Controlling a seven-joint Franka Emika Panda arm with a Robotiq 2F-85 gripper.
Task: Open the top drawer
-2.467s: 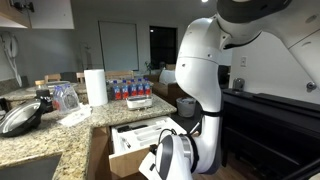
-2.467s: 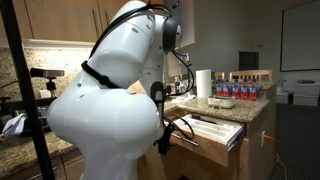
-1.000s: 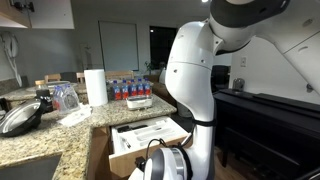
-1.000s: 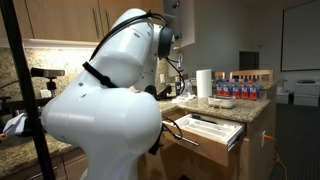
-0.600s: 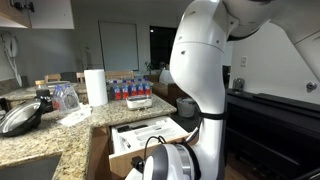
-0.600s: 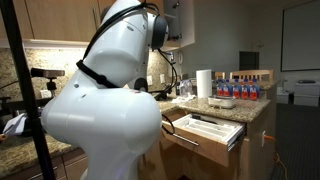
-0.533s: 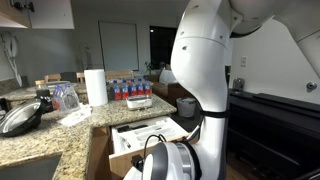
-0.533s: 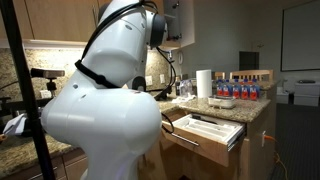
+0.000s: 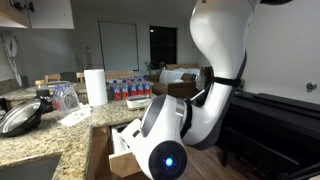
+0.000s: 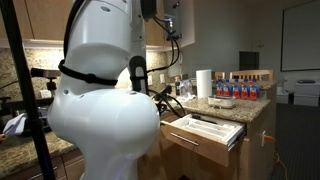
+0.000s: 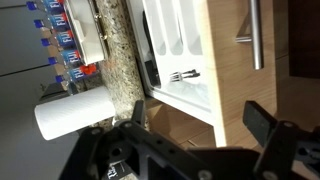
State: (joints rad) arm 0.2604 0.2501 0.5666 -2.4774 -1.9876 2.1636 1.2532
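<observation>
- One drawer (image 10: 204, 146) is the task's thing, and it stands pulled partly out from under the granite tabletop (image 10: 228, 108), clear to see in an exterior view.
- Most of it is hidden behind the arm (image 9: 185, 115) in an exterior view, where only a wood corner of the drawer (image 9: 120, 163) shows.
- Its white tray (image 11: 178, 40) lies bare to the wrist view, with a fork (image 11: 183, 74) in a compartment near the front. The silver handle (image 11: 253, 35) runs along the wood front.
- Both fingers (image 11: 268, 125) of the pincer (image 11: 198, 125) are spread wide with nothing between them. They hover off the drawer front, apart from the handle, and touch nothing that shows.
- Step in hand, as I judge it: the opening, though how near it is to done cannot be told. Whether the runners allow more travel cannot be told either.
- Next move, if more travel is wanted: bring the pincer to the bar, straddle it, press the fingers together and pull straight out along the runners.
- Some risk lies in the arm's bulk, which is close to the jutting front, so a careless swing could knock it. The paper roll (image 10: 203, 82) and bottles (image 10: 243, 88) on the tabletop stand well apart from the pincer.
</observation>
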